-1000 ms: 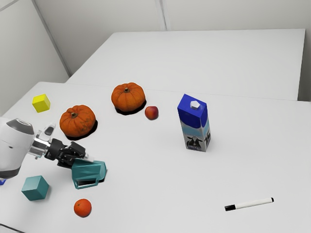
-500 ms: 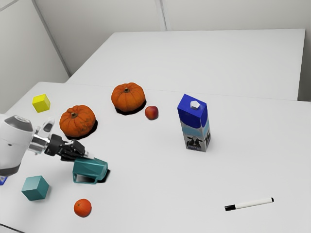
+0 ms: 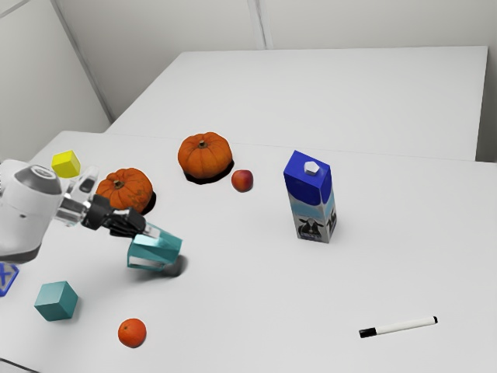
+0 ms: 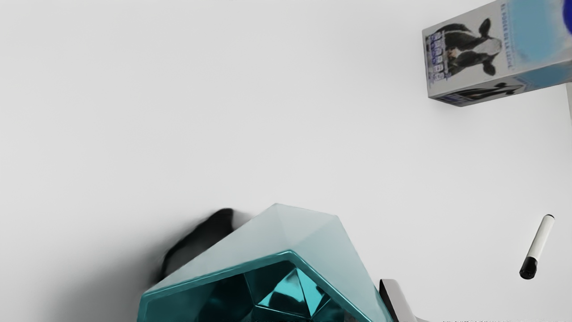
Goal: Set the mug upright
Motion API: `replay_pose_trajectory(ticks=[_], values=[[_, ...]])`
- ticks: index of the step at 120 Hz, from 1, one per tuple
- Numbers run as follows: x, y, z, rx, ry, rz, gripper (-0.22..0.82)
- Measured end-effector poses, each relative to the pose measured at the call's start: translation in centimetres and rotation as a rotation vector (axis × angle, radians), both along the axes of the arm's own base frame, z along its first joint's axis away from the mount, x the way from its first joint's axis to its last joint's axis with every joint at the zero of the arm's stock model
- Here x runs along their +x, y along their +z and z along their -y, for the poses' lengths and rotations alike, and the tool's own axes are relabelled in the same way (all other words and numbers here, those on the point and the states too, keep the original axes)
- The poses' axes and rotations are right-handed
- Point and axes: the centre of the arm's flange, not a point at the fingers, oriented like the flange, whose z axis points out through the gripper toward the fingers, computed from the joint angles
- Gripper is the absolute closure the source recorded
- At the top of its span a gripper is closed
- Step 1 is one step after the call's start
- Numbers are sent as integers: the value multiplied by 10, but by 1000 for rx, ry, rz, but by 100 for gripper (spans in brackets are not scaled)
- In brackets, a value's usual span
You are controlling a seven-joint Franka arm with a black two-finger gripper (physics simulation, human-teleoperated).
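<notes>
The pincer (image 3: 150, 231) grasps the mug (image 3: 155, 252), holding it tilted above the surface (image 3: 248, 295). It is off the surface; righting it and setting it down appear left.

We see a white table (image 3: 256, 287). On it we log two orange pumpkins (image 3: 205, 156), one partly behind the arm, and a red apple (image 3: 242, 181) near the farther one. Milk carton (image 3: 311, 198) stands upright, cow print low on its sides. Capped marker (image 3: 398, 327), white with black cap, lies flat. Toward the exterior view's left we have a yellow cube (image 3: 66, 164), a teal cube (image 3: 57, 301) and an orange (image 3: 132, 332). Blue block (image 3: 6, 278), cut off at the edge.
</notes>
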Motion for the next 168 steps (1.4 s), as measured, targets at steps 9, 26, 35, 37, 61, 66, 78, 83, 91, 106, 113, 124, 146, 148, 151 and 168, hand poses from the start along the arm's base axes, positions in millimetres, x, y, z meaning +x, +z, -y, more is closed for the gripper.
replay_pose_trajectory(ticks=[9,26,35,37,61,66,78,83,91,106,113,124,146,148,151,168], values=[[13,18,5,48,-46,11,79],[42,65,19,169,-160,-3,78],[48,75,28,217,-197,-43,78],[48,76,30,226,-202,-54,78],[55,84,54,350,-235,-160,78],[56,85,59,374,-235,-178,78],[61,86,75,448,-232,-210,78],[63,86,79,473,-223,-216,78],[66,86,85,516,-206,-222,78],[71,84,95,584,-170,-219,78],[74,82,99,608,-155,-218,78],[77,78,107,646,-134,-215,78],[79,59,115,668,-80,-229,78],[79,58,116,668,-75,-231,78],[78,55,118,668,-70,-236,78],[77,41,123,664,-41,-266,78]])
